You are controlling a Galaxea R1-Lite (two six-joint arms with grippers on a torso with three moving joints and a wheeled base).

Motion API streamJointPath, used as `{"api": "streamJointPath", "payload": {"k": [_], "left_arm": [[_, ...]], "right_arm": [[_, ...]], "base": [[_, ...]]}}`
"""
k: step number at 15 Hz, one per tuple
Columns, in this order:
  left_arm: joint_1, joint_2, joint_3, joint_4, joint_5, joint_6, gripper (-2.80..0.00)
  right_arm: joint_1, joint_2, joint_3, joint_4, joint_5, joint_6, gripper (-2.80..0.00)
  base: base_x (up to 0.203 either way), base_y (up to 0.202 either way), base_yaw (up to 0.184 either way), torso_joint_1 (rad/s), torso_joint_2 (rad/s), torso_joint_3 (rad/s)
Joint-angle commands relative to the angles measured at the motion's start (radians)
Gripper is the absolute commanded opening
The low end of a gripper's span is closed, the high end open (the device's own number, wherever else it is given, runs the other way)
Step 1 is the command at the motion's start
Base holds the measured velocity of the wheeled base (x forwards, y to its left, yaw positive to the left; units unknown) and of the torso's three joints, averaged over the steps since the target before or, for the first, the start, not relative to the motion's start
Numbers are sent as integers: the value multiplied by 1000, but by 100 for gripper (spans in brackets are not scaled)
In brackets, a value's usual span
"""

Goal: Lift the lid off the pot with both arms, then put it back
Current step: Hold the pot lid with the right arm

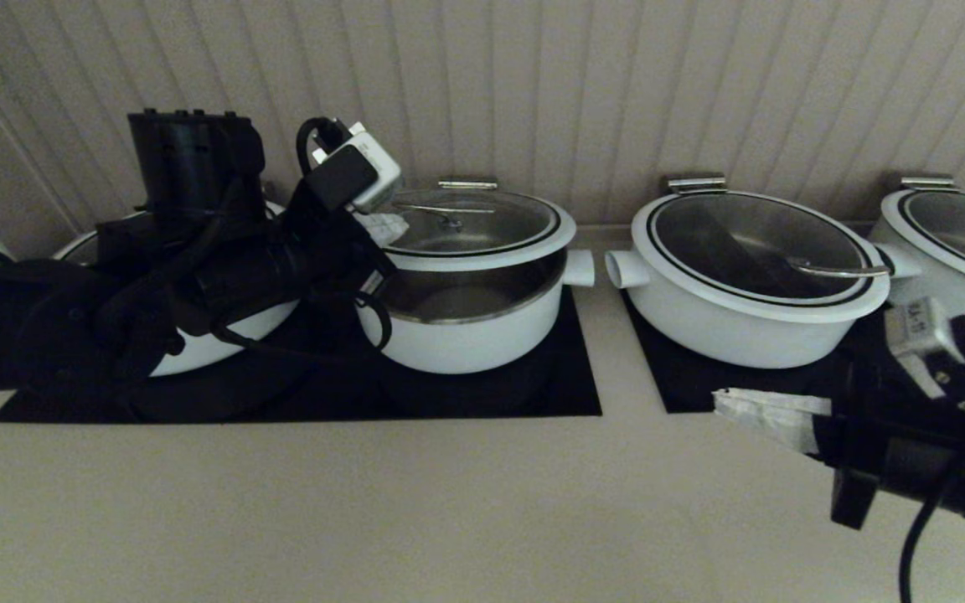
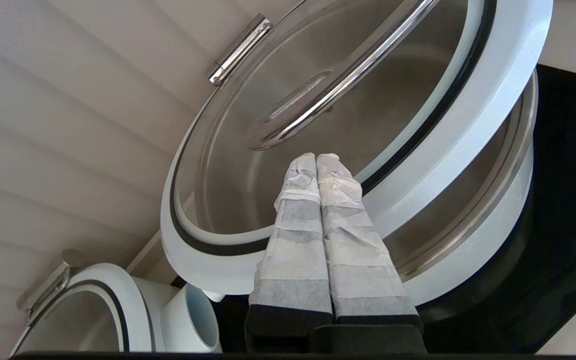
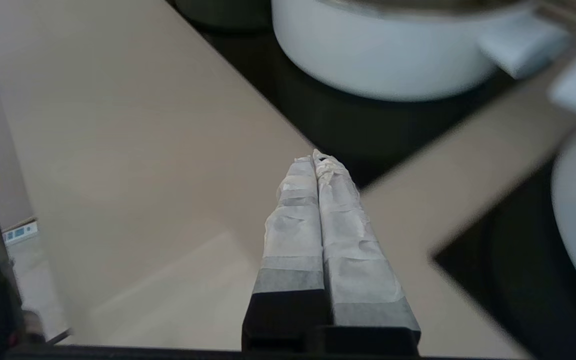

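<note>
1. Left claw: fingers pressed together, pinching nothing. The tips lie against the near rim of the lid, apparently propping it.
2. The lid is tilted on the pot. The edge at the left claw is raised, showing the steel interior; the far edge sits by the hinge bracket at the wall.
3. Lid handle: a metal bar just beyond the left claw's tips, not gripped.
4. Right claw: fingers pressed together, empty. It hovers over bare counter, well apart from the lid, with a second pot just beyond it.
5. Judgement: the lift is one-sided.
   - Bring the right claw to the opposite rim.
   - Raise both sides evenly.
   - Go slowly; a rim resting on closed fingers could slip.
</note>
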Motion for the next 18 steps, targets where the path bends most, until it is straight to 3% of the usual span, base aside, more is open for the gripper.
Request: {"api": "streamJointPath", "payload": {"k": [1,9,18], "left_arm": [[0,-5,3,-3,0,-6,-280],[-1,0,3,-3,-2,-12,-280],[-1,0,23,-3,-2,-13,-280]], "right_arm": [[49,129,-72,-24,5,-2,-280],[130,374,-282,-164,-13,-3,-280],[134,625,-503,-337,-93,-1,-280]], "base": [[0,0,0,0,0,0],[0,0,0,0,0,0],[0,0,0,0,0,0]]}}
